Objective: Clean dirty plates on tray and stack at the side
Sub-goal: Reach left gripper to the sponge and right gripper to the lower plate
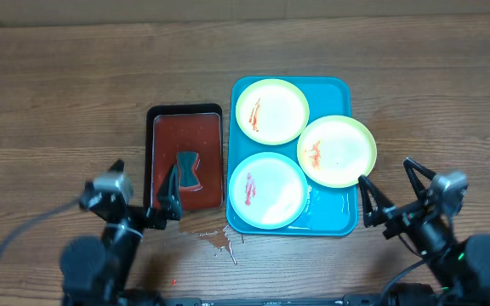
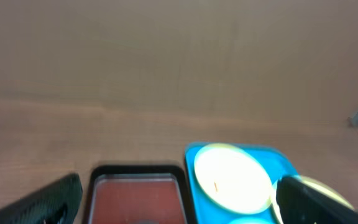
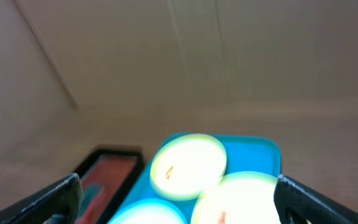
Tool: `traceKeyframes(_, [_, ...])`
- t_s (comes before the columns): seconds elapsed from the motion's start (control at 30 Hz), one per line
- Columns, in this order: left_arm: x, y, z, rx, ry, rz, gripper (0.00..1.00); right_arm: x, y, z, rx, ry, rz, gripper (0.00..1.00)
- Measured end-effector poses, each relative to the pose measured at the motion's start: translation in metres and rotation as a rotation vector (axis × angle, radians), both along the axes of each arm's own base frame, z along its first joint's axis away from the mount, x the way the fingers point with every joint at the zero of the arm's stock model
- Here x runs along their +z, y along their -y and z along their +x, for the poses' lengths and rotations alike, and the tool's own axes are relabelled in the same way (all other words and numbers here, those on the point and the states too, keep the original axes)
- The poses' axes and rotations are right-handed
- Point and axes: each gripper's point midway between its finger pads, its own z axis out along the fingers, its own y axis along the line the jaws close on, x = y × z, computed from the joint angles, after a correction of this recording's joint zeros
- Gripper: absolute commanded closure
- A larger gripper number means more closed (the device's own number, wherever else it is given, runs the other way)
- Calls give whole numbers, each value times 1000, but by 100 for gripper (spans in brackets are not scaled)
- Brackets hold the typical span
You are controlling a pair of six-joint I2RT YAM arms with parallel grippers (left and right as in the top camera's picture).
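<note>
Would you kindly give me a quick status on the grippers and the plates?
Left gripper and right gripper open, empty. Three smeared plates on tray. Nothing in the way.

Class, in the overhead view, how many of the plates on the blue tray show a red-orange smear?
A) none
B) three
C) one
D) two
D: the far yellow-green plate and the right yellow-green plate on the tray each show a red-orange streak; the light-blue plate's is pink.
</note>
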Motion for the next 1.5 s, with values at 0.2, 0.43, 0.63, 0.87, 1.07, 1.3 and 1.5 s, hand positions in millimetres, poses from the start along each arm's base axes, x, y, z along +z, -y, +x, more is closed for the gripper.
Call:
traceKeyframes(0.2, [20,19,17,-106,-306,-12,0,16,0,15,4,-365,25,0])
traceKeyframes(0.43, [13,37,37,-199,-595,-46,0,26,-6,55,41,-580,80,0])
traceKeyframes(0.63, [-25,38,36,-194,-803,-64,0,-8,-26,58,128,-771,119,10])
traceKeyframes(0.87, [-94,13,42,7,-1127,-52,10,-59,-65,35,163,-941,-25,12])
traceKeyframes(1.07, [-147,12,62,50,-1290,-57,33,-112,-73,22,34,-1052,-157,24])
traceKeyframes(1.3, [-216,21,81,65,-1424,21,60,-133,-63,30,-83,-1085,-179,27])
traceKeyframes(1.5, [-265,16,88,139,-1486,130,73,-137,-61,32,-107,-1093,-181,28])
